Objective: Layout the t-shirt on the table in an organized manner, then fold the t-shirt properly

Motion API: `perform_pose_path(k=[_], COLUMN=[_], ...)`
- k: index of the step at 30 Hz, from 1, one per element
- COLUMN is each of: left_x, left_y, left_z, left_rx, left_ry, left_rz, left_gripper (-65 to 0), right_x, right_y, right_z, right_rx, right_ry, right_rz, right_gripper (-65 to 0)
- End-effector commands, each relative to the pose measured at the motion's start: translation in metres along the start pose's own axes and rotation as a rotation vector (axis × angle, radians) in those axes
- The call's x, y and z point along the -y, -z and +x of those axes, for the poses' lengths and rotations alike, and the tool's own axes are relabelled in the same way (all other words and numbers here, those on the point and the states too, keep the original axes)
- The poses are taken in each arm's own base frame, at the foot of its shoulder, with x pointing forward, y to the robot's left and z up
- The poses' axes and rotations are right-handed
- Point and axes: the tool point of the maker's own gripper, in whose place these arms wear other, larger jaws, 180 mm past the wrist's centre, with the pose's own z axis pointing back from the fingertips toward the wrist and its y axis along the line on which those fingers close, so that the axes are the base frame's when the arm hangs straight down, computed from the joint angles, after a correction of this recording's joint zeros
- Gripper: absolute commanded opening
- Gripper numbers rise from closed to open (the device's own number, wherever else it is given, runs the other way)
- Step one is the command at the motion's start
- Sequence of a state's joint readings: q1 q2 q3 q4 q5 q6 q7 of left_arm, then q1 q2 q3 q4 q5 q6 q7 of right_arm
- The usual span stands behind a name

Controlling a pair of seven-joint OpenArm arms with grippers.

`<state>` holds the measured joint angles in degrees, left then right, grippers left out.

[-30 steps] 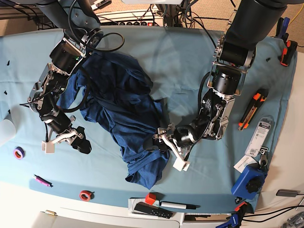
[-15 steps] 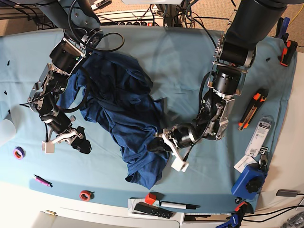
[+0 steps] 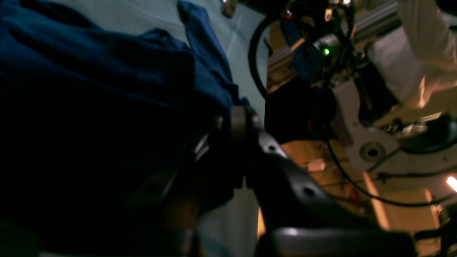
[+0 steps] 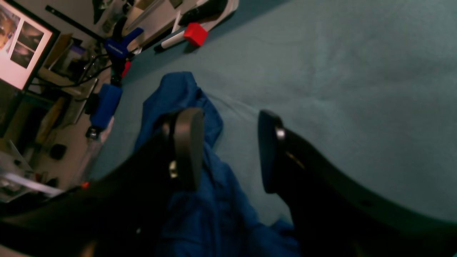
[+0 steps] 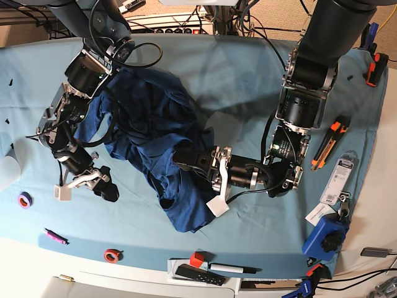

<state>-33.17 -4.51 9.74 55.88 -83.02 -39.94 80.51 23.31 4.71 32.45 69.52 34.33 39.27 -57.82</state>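
Observation:
The dark navy t-shirt (image 5: 155, 118) lies crumpled on the teal-covered table (image 5: 248, 74), running from upper left down to the centre. My left gripper (image 5: 184, 159) reaches in from the right, shut on a bunched fold in the t-shirt's lower middle. In the left wrist view that fabric (image 3: 89, 89) is gathered up against the closed gripper (image 3: 225, 132). My right gripper (image 5: 87, 185) stands open at the t-shirt's left edge. In the right wrist view its gripper (image 4: 226, 150) holds nothing, with a t-shirt (image 4: 200, 214) lobe lying on the cloth beneath the left finger (image 4: 185, 150).
Along the front edge lie a purple tape roll (image 5: 25, 200), pink marker (image 5: 54, 236), red tape roll (image 5: 111, 255), red cube (image 5: 196, 259), remote (image 5: 198, 274) and pen (image 5: 232, 269). At the right are orange cutters (image 5: 329, 143) and a blue device (image 5: 325, 236).
My left gripper has shut on the t-shirt and swung left and up, dragging the lower hem inward. The right arm has stayed put.

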Motion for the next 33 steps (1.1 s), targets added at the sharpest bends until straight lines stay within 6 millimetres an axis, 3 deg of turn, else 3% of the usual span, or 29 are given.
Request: perform_pose_path(k=[1,4,9,15,18,25,29,33], left_x=[0.012,0.013,0.003,-0.014,-0.021,-0.03,-0.031,-0.031], left_y=[-0.006,-0.013,-0.033,-0.067,-0.084,-0.111,-0.112,-0.112], left_z=[0.026,0.028,0.025,0.017,0.014,0.008,0.008,0.008], left_rx=[0.04,0.04,0.031,0.017,0.017,0.008,0.008,0.008], left_ry=[0.063,0.088,0.094,0.08,0.073,0.063,0.062,0.062], left_rz=[-0.015,0.0,0.05,0.134,0.174,0.238,0.24,0.24], left_gripper=[-65.0,-65.0,-65.0,-65.0,-65.0,-65.0,-65.0,-65.0], right_x=[-0.012,-0.021,-0.053,-0.075,-0.082,-0.069,-0.074,-0.083], right_y=[0.005,0.025,0.06,0.085,0.09,0.116,0.127,0.129], right_z=[0.023,0.007,-0.014,0.007,0.02,0.035,0.029,0.017], right_rx=[0.036,-0.076,-0.188,-0.145,-0.133,-0.138,-0.164,-0.184], right_ry=[-0.074,-0.293,-0.825,-1.253,-1.322,-1.299,-1.368,-1.559], right_rz=[0.017,-0.036,-0.051,-0.21,-0.242,-0.199,-0.118,-0.048], right_gripper=[-39.2,-32.7,-31.7,-31.7,-31.7,-31.7,-31.7,-31.7])
